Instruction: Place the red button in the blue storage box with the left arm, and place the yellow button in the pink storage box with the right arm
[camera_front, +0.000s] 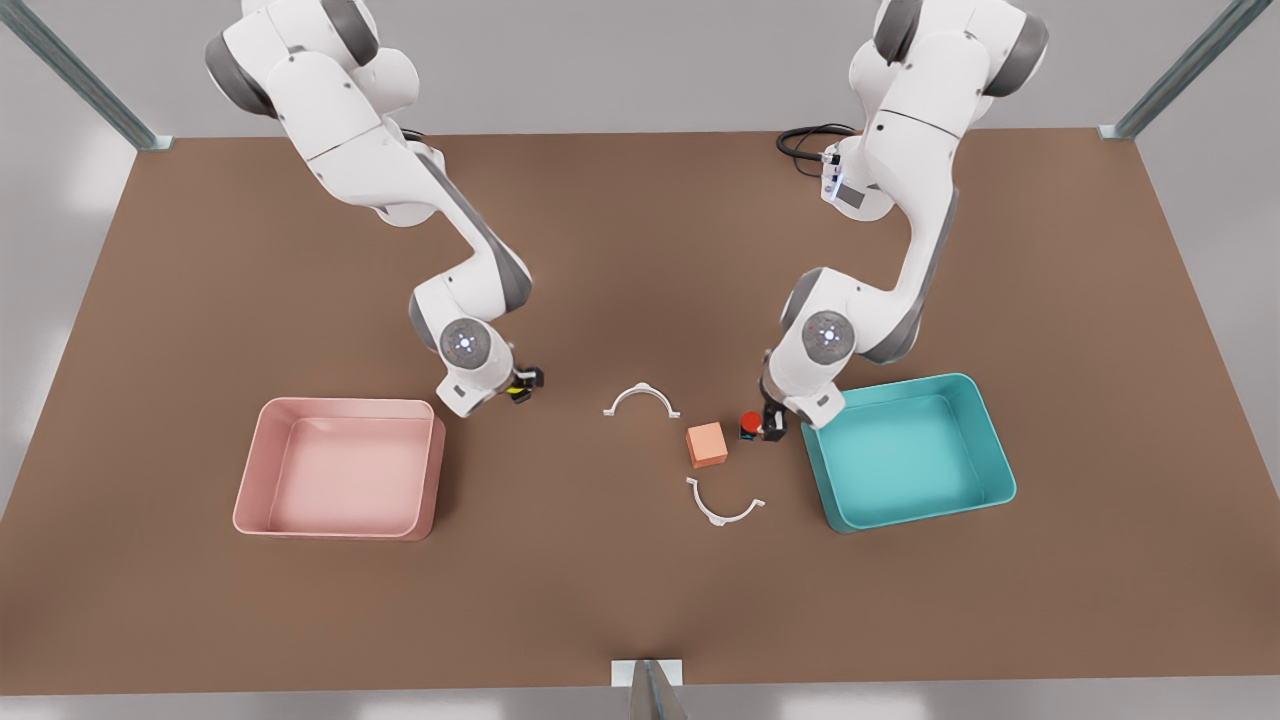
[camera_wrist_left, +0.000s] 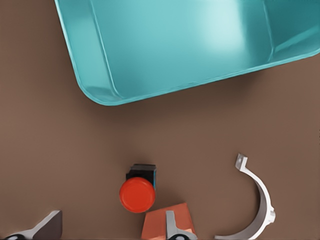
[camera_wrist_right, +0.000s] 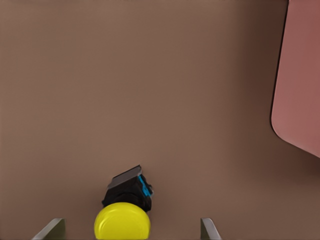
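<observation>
Table: brown, both trays well back from its front edge.
Left gripper: fingers spread wide around the red button, just beside the blue storage box.
Right gripper: open astride the yellow button, near the pink storage box.
Risk: left finger could nudge the salmon cube when closing.
Wrist views: reveal finger gaps the front view hides.

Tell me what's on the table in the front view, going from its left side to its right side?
pink storage box → yellow button → upper white clip → salmon-orange cube → red button → blue storage box
</observation>
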